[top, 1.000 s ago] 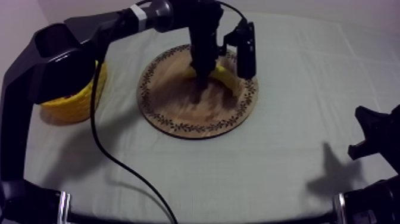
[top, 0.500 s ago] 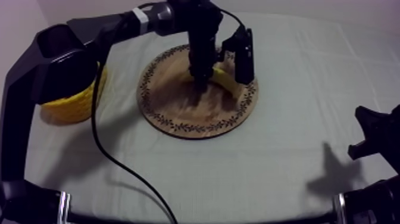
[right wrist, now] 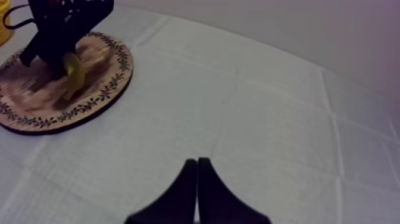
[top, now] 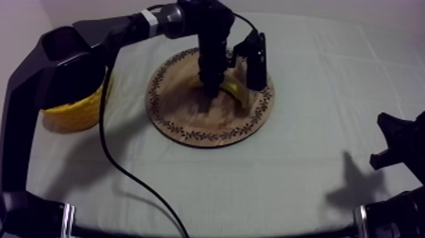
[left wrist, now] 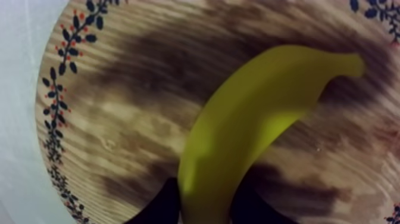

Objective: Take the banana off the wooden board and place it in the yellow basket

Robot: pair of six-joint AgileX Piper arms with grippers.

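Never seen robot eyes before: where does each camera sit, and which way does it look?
Top view: overhead, slanting down on wooden board, yellow basket, left arm, right arm.
Left wrist view: on the left arm, facing the banana gripped in the left claw.
Right wrist view: on the right arm, looking across the cloth past the shut right claw.
Shared: all show board and banana.

You see a plain yellow toy banana (left wrist: 238, 131), a round brown wooden board (left wrist: 119, 107) rimmed with dark-blue leaves and red dots, and a yellow basket (top: 79, 114).
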